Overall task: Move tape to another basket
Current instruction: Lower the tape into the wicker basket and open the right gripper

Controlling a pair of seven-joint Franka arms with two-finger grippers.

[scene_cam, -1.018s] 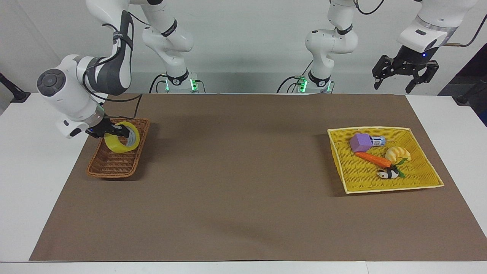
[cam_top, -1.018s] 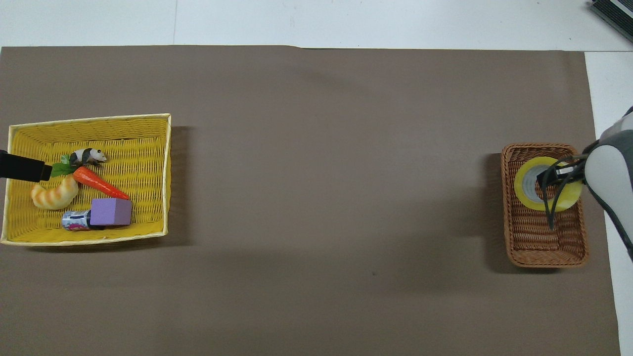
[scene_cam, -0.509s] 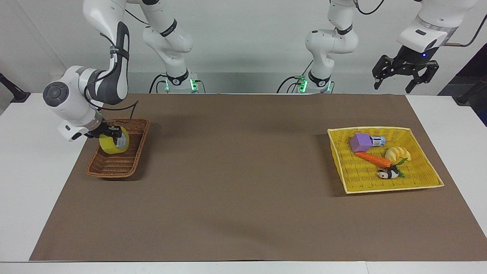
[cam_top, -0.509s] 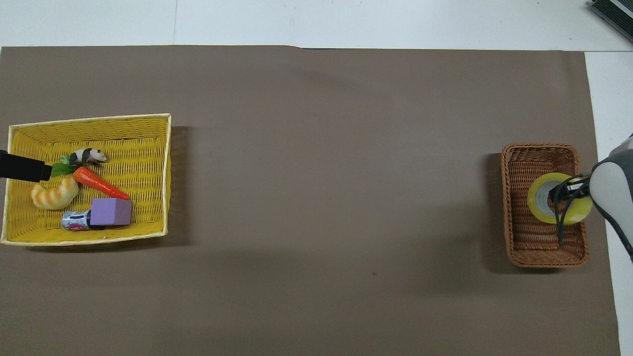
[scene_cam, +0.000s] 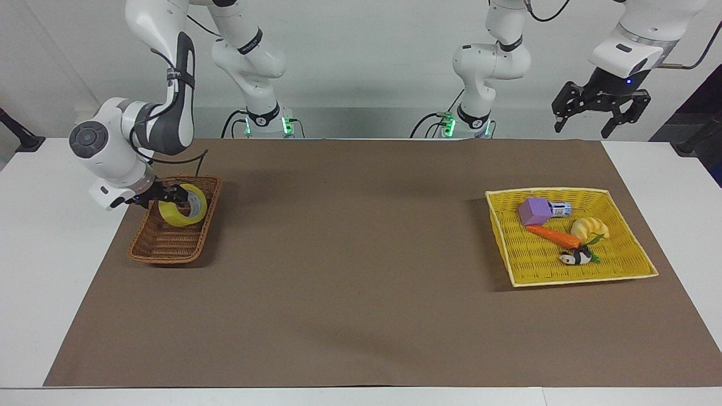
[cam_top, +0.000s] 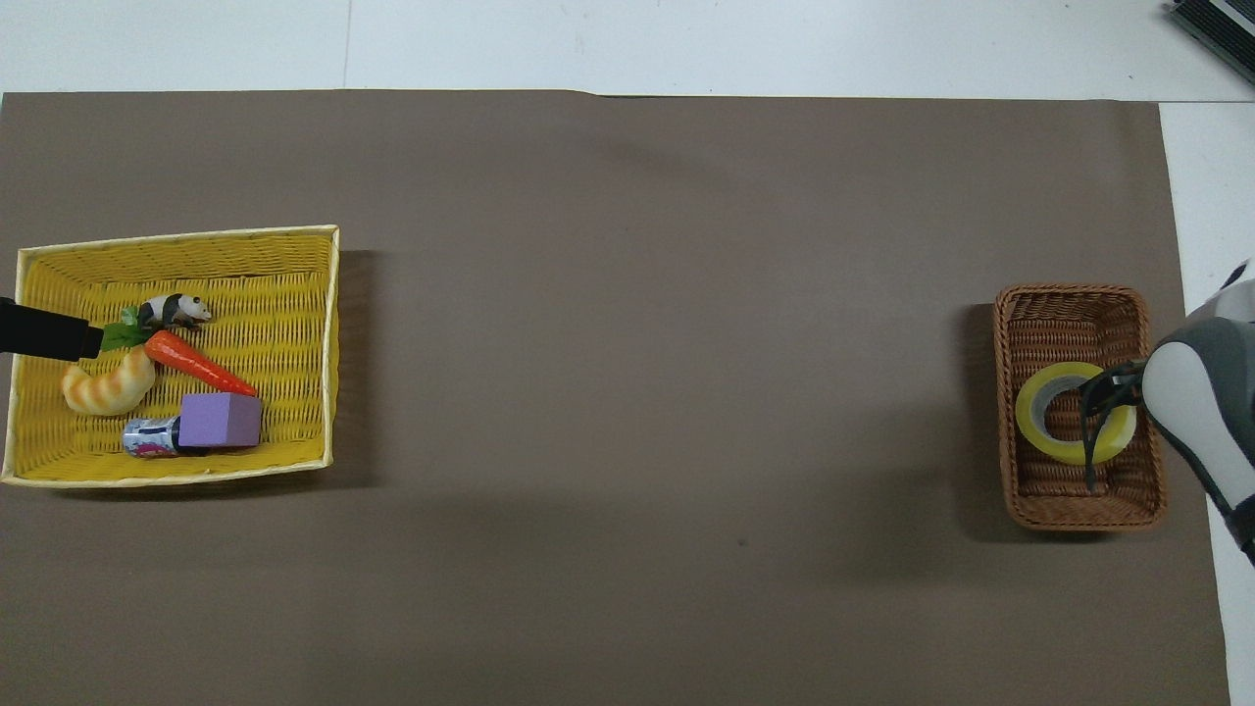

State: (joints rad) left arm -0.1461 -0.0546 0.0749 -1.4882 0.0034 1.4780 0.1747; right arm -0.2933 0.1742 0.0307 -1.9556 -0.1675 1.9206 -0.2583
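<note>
Lower tape [scene_cam: 184,212], pinched through its rim by right gripper [scene_cam: 176,197], into basket [scene_cam: 163,248] centre; release only once seated. Left gripper [scene_cam: 599,107] spread wide, waiting.

In the overhead view the right end effector [cam_top: 1096,392] is mostly covered by its own arm, which the edge cuts off. The tape [cam_top: 1071,426] hides part of the basket [cam_top: 1069,314] floor. The left end effector [cam_top: 49,333] shows only as a dark tip at the edge.

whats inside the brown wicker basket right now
Only the tape, gripped by the right gripper over the brown wicker basket. Bare weave shows around it; the floor under the roll and gripper is covered.
</note>
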